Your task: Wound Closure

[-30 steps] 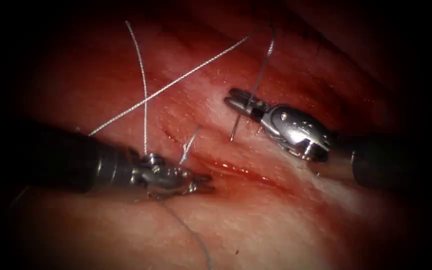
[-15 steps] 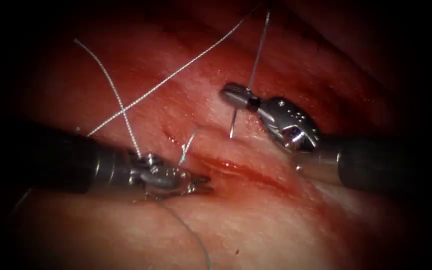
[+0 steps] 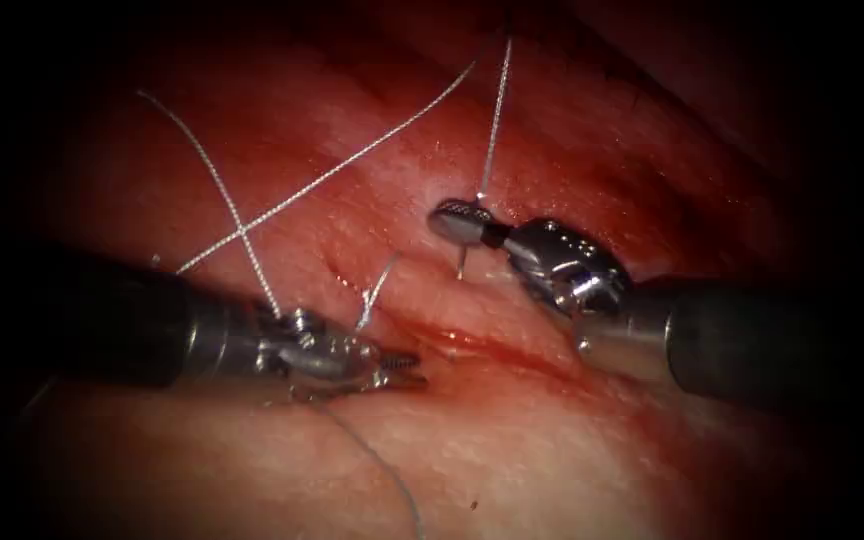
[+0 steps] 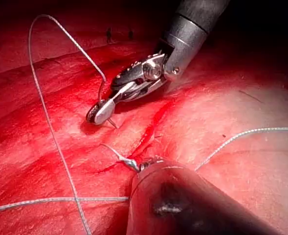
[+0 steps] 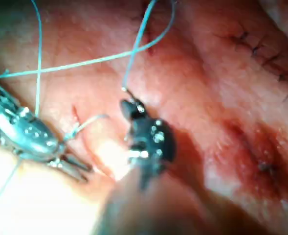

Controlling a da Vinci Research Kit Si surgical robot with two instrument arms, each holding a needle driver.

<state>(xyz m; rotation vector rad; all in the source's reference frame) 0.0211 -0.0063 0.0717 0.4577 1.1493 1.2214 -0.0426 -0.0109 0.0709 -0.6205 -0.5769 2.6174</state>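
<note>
- Now we see the right tool clamped on the needle near its thread end, right of the cut; needle tip at the tissue, entry unclear.
- Thread runs up from the needle.
- Left tool, jaws slightly apart, holds nothing, beside the cut's left edge.

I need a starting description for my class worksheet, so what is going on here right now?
Two thin robot tools work over a cut in the tissue. The right tool has its jaws shut on the needle, near the end where the thread joins; the needle's point sits at the tissue to the right of the cut. The left tool rests at the cut with jaws open, holding nothing, thread strands crossing beside it.
</note>
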